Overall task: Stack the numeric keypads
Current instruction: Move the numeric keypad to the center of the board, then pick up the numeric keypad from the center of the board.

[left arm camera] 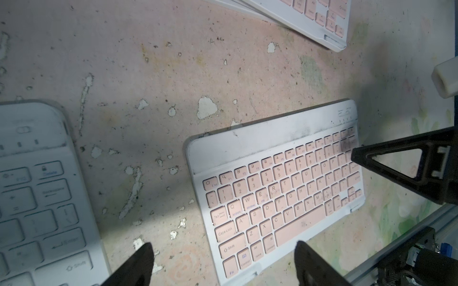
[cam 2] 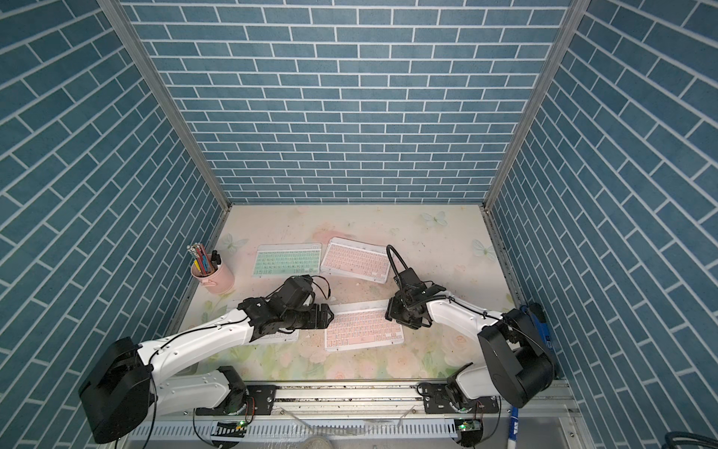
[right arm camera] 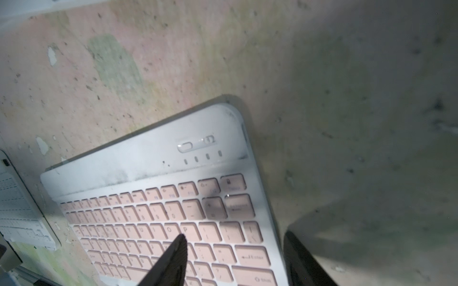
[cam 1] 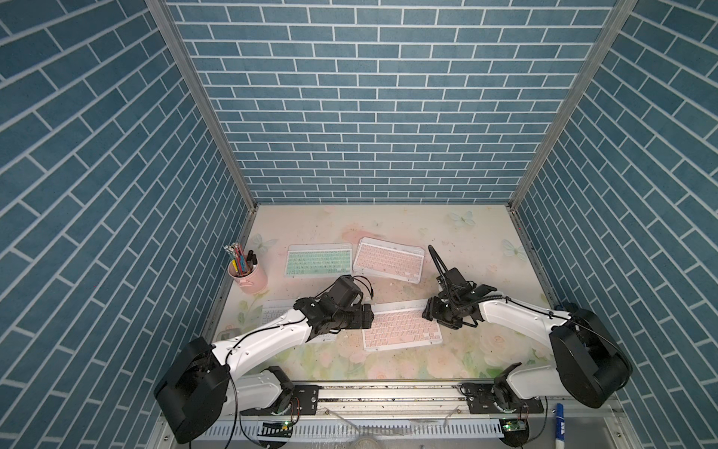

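Found the near pink keypad point(cam 1: 402, 324) flat on the counter point(cam 1: 447, 233) toward 6 o'clock, long axis running 9 to 3 o'clock, slightly skewed. Saw the right claw point(right arm camera: 235, 237) parted wide at its 3 o'clock short edge, gripping nothing, one finger point(right arm camera: 171, 262) over the keys and its mate just off the frame. Saw the left claw point(left arm camera: 223, 247) likewise spread and empty, straddling the 9 o'clock edge. Judged both arms about equally near, so a two-ended lift looked likeliest. Placed the far pink keypad point(cam 1: 388, 259) at 12 o'clock, seemingly resting on at least one more frame. Noted the green keypad point(cam 1: 318, 261) just beside it at 11 o'clock, the white keypad point(cam 1: 272, 315) under the left arm at 9 o'clock, the pencil cup point(cam 1: 248, 278) at 10 o'clock. Spotted nothing blocking the 12 o'clock path.
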Robot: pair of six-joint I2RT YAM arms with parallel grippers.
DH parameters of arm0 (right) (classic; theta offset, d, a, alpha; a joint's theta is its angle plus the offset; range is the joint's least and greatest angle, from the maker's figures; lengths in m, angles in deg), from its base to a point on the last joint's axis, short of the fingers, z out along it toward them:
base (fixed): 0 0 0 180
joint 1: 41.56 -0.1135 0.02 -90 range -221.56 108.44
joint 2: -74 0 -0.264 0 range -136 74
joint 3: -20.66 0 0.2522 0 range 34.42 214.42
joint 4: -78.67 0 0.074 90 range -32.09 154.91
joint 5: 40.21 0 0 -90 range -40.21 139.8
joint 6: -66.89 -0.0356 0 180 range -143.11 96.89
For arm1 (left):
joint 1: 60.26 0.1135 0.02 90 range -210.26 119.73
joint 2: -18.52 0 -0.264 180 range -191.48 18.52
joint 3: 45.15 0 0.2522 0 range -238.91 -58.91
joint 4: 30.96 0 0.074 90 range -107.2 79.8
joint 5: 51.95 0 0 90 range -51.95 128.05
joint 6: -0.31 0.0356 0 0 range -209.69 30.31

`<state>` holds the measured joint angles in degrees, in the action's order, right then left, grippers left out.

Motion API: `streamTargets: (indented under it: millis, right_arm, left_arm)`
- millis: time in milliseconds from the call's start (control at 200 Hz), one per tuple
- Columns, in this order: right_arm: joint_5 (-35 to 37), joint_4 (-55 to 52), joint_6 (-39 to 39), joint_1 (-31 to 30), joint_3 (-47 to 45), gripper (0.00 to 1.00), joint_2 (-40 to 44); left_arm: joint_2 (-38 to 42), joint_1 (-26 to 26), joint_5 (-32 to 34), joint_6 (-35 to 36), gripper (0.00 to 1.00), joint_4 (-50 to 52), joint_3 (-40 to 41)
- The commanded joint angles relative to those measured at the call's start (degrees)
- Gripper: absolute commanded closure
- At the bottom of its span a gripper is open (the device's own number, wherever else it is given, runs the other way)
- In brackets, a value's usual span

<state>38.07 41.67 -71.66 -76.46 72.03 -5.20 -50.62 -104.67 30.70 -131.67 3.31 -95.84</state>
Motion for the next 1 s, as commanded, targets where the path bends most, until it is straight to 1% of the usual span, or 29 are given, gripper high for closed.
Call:
streamTargets:
  millis: [0, 90, 160, 390, 510, 595, 740, 795, 936, 996]
  right_arm:
    - [1.85, -7.43, 2.12, -0.35, -3.16, 0.37, 1.02]
    - [1.22, -8.33, 2.13, -0.91, -4.57, 0.38, 2.25]
    - [0.42, -7.96, 1.74, -2.68, -4.7, 0.38, 2.39]
    - [-0.49, -3.74, -3.0, -9.53, -2.51, 0.38, -1.57]
    - [-2.2, -0.91, -4.17, -9.94, -2.67, 0.38, -2.02]
    - [-1.73, -0.86, -3.6, -9.93, -2.84, 0.38, -0.85]
    - [-1.27, 0.48, 0.16, -8.59, -3.99, 0.38, 1.63]
    - [-2.43, 1.59, 1.74, -6.98, -4.73, 0.38, 2.32]
    - [-7.56, 5.74, 5.01, -0.63, -7.38, 0.39, 3.73]
    - [-7.79, 5.73, 6.56, 0.95, -7.53, 0.39, 4.43]
  left_arm:
    - [-0.85, -0.37, -0.59, -0.57, 0.1, 0.06, 1.11]
    - [-1.54, -0.84, -1.2, -0.83, 0.1, -0.34, 1.41]
    - [-1.9, -1.12, -1.55, -0.99, 0.1, -0.89, 1.77]
    - [-2.83, -1.48, -1.5, -1.41, 0.1, -0.89, 2.14]
    - [-3.05, -1.48, -1.33, -1.52, 0.1, -0.96, 2.27]
    - [-3.27, -1.49, -1.09, -1.32, 0.1, -1.0, 2.4]
    - [-3.92, -1.48, -0.94, -1.61, 0.1, -1.75, 3.08]
    - [-4.32, -1.56, -0.99, -1.68, 0.11, -2.05, 3.33]
    - [-4.79, -2.09, -0.22, -2.2, 0.11, -3.16, 3.62]
    - [-5.41, -2.34, 0.19, -2.27, 0.11, -3.37, 3.52]
